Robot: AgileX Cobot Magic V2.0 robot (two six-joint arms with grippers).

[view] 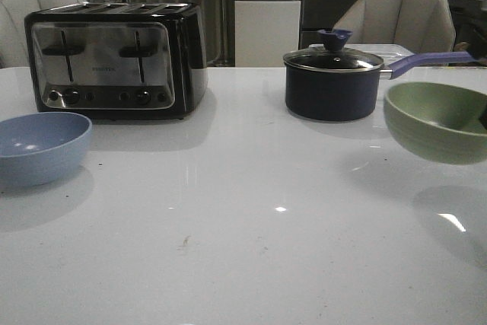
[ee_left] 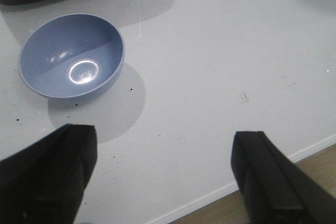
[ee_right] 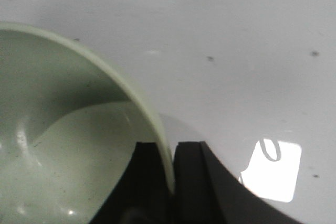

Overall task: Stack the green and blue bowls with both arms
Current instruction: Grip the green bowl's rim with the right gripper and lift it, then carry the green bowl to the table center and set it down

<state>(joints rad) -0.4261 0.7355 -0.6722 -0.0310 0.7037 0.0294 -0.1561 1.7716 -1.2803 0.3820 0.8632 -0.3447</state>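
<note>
We have the green bowl point(view: 437, 121) up off the desk point(view: 243, 241), carried at the front view's 3 o'clock edge.

Our right end effector point(ee_right: 172, 174) is pinched on its rim, one finger inside, one outside. The blue bowl point(view: 42, 146) sits on the desk at 9 o'clock, in front of the toaster point(view: 114, 58). Our left end effector point(ee_left: 165, 174) hangs wide open and empty, near that bowl. We judge the carry step is in hand; next the green bowl must travel to the middle of the desk and be set down there, clear of the saucepan point(view: 332, 81), for our left end effector to stack the blue one into it.

Sage-green bowl point(view: 436, 121), dusty-blue bowl point(view: 42, 146), navy saucepan point(view: 332, 90).
</note>
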